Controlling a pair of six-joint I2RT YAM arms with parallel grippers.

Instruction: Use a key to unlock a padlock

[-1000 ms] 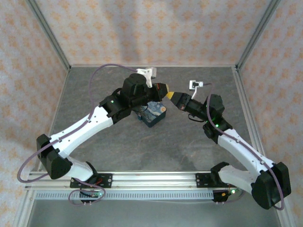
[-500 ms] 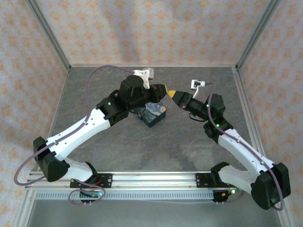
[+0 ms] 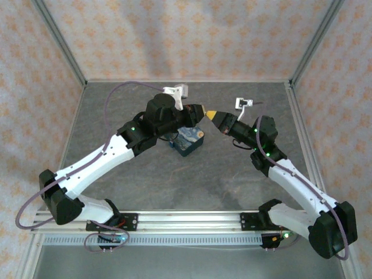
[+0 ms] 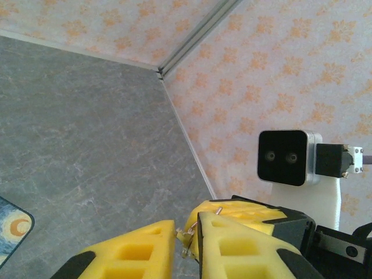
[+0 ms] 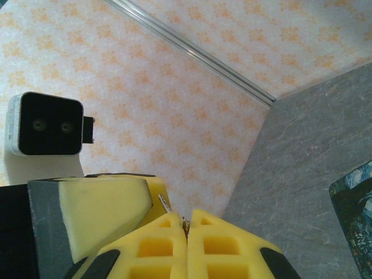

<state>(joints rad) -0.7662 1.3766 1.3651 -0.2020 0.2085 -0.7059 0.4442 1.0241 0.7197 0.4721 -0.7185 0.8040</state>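
Both claws hung tip to tip just beyond the box's right corner, right claw [image 5: 187, 228] pinching the key [image 5: 185, 220], left claw [image 4: 186, 233] barely parted.

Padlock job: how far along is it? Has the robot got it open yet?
Not yet. Done: the key is off the table, up in the air. In hand: the shut right gripper seems to pinch it, tip to tip with the left gripper, like a handover. To do: the padlock is on the box, no gripper on it; the key must go in and turn.
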